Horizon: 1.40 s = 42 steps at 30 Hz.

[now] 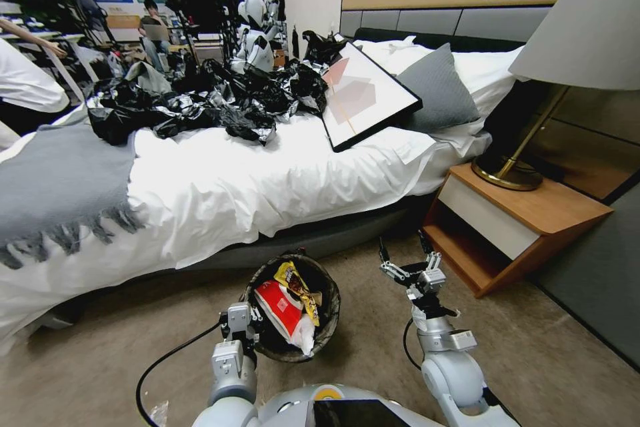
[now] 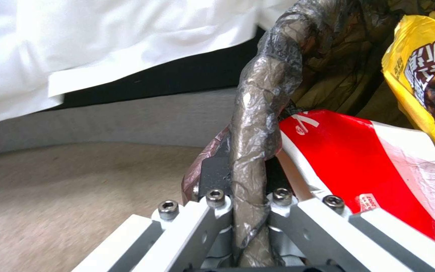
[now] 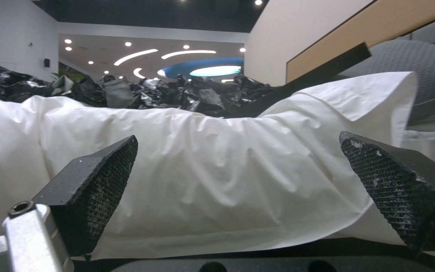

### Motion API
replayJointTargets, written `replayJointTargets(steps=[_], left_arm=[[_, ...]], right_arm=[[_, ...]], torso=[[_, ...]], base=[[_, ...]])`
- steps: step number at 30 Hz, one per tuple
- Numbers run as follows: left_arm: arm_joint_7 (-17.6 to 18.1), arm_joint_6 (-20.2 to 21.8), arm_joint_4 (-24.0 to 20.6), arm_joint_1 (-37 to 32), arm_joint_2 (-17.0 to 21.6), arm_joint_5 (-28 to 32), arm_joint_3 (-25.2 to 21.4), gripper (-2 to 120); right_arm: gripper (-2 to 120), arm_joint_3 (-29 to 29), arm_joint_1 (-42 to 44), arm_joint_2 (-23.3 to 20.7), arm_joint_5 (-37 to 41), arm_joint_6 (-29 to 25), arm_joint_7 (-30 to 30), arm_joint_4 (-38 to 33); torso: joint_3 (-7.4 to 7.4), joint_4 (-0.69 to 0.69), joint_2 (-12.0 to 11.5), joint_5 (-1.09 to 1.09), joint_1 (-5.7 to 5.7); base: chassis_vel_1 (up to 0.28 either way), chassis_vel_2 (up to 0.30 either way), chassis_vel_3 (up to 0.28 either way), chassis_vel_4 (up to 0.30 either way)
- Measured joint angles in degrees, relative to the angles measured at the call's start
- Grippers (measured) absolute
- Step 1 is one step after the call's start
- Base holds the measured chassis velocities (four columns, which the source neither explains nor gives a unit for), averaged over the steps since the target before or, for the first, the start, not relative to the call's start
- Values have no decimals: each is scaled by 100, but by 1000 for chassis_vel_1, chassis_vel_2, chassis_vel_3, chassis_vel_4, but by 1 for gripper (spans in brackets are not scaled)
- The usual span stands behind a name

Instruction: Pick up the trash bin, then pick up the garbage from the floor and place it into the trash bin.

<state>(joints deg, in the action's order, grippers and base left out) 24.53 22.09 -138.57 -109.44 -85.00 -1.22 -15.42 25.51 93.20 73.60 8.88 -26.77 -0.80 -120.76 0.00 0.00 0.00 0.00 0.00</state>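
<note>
Bed [image 1: 220, 193] with white sheet fills the 9 to 1 o'clock span of the head view; grey fringed throw [image 1: 60, 187] at 9 o'clock, heap of shiny black plastic sheeting [image 1: 207, 103] at 11 o'clock, framed picture [image 1: 367, 93] leaning on a grey pillow [image 1: 437, 87] at 12 to 1 o'clock. Wooden nightstand [image 1: 527, 227] at 3 o'clock carries a brass-based lamp [image 1: 587, 33] with a pale shade. Beige carpet [image 1: 120, 340] covers the floor from 3 round to 9 o'clock. Trash bin [image 1: 327, 317] sits at 6 o'clock, tilted so its mouth faces the head camera, black liner over the rim, just in front of the bed edge. Inside it: red-and-white wrapper [image 1: 280, 307] lower, yellow wrapper [image 1: 293, 283] at its 12 o'clock, white scrap below both. Left gripper [image 1: 241, 328] is at the bin's 9 o'clock edge; in the left wrist view its fingers [image 2: 212, 177] are clamped on the bagged rim [image 2: 258, 124], one outside and one inside, with the red-and-white wrapper [image 2: 358, 158] and yellow wrapper [image 2: 424, 71] close beside. Right gripper [image 1: 403, 260] is raised at the bin's 2 o'clock, apart from it, fingers pointing toward the bed; in the right wrist view its textured pads [image 3: 102, 181] stand wide apart with nothing between them, white sheet [image 3: 227, 166] beyond.
</note>
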Motion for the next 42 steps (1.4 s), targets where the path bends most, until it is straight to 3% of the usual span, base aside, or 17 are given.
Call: replayJointTargets(steps=[42], left_arm=[[-7, -10, -50, -31, 11, -23, 12, 0]], right_arm=[[100, -157, -87, 19, -98, 82, 17, 98]], torso=[[-1, 0, 0, 0, 0]], base=[[116, 115, 114, 113]])
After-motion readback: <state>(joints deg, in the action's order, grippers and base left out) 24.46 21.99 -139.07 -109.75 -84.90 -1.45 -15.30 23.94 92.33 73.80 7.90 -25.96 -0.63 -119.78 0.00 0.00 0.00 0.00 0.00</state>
